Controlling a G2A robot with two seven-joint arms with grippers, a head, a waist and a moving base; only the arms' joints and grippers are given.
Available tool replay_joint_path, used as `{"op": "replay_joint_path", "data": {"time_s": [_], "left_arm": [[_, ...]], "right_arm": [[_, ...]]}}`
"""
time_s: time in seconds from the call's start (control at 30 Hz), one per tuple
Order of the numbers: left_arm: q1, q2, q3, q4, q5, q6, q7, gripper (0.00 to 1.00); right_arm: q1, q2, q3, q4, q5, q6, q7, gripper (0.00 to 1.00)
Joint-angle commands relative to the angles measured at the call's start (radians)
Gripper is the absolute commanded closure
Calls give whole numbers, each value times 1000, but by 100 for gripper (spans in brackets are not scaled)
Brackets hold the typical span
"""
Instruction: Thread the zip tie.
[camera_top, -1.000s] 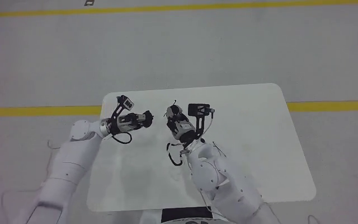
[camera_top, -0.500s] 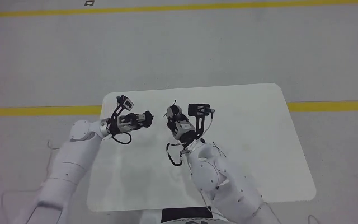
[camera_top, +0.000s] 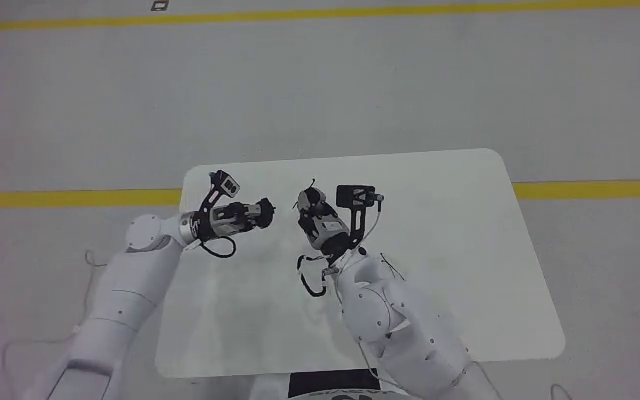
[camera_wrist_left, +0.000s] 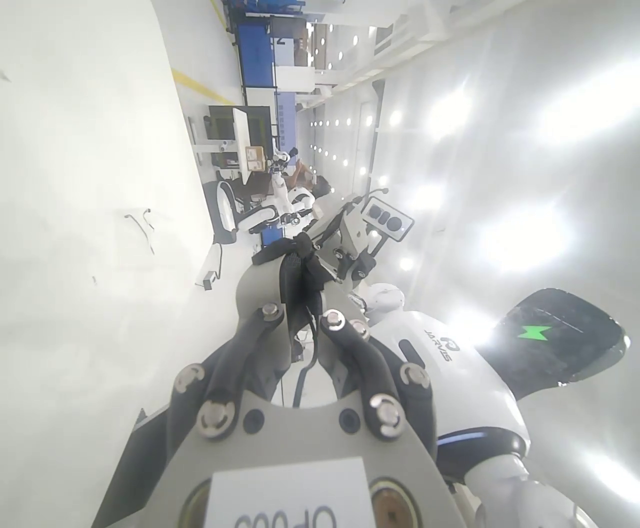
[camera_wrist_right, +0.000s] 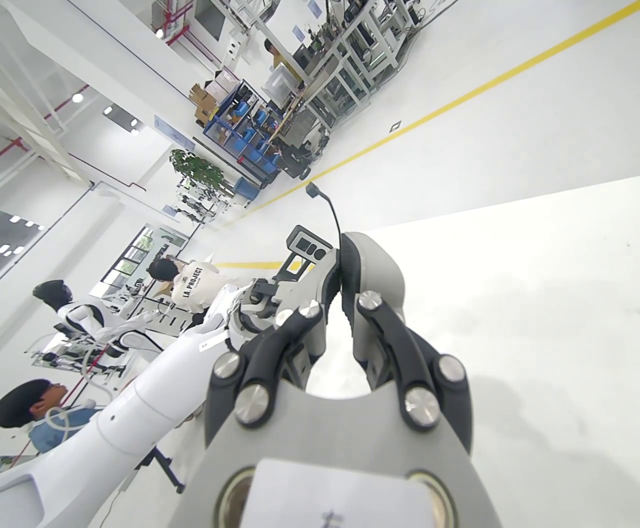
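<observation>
A thin black zip tie (camera_wrist_right: 330, 210) sticks out past my right gripper (camera_wrist_right: 341, 265), which is shut on its strap; the small head is at the free end, up in the air. In the top view the right gripper (camera_top: 305, 203) hangs over the middle of the white table (camera_top: 450, 230), facing my left gripper (camera_top: 266, 211) across a small gap. The left gripper (camera_wrist_left: 300, 250) is shut, its dark pads pressed together. I cannot tell whether anything is between them.
A few thin dark wire-like pieces (camera_wrist_left: 142, 222) lie loose on the tabletop, also seen beside the right arm (camera_top: 388, 265). A black cable loop (camera_top: 310, 275) hangs under the right arm. The right half of the table is bare.
</observation>
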Motion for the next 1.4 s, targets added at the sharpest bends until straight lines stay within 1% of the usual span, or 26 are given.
{"op": "replay_joint_path", "data": {"time_s": [0.0,0.07,0.17,0.37,0.57,0.63,0.77,1.0,1.37], "left_arm": [[-5,2,9,-17,43,7,9,100],[-13,4,17,-22,82,6,10,100],[-19,7,22,-28,118,-1,19,100],[-23,13,22,-40,151,-12,23,100],[-23,13,22,-40,151,-12,23,100],[-14,13,27,-67,162,-7,53,100],[-15,19,22,-88,176,6,47,100],[-30,26,21,-89,194,12,42,100],[-31,27,20,-89,193,9,37,100]], "right_arm": [[0,0,0,0,0,0,0,100],[0,0,0,0,0,0,0,100],[0,0,0,0,0,0,0,100],[0,0,0,0,0,0,0,100],[0,0,0,0,0,0,0,100],[0,0,0,0,0,0,0,100],[0,0,0,0,0,0,0,100],[0,0,0,0,0,0,0,100],[0,0,0,0,0,0,0,100]]}}
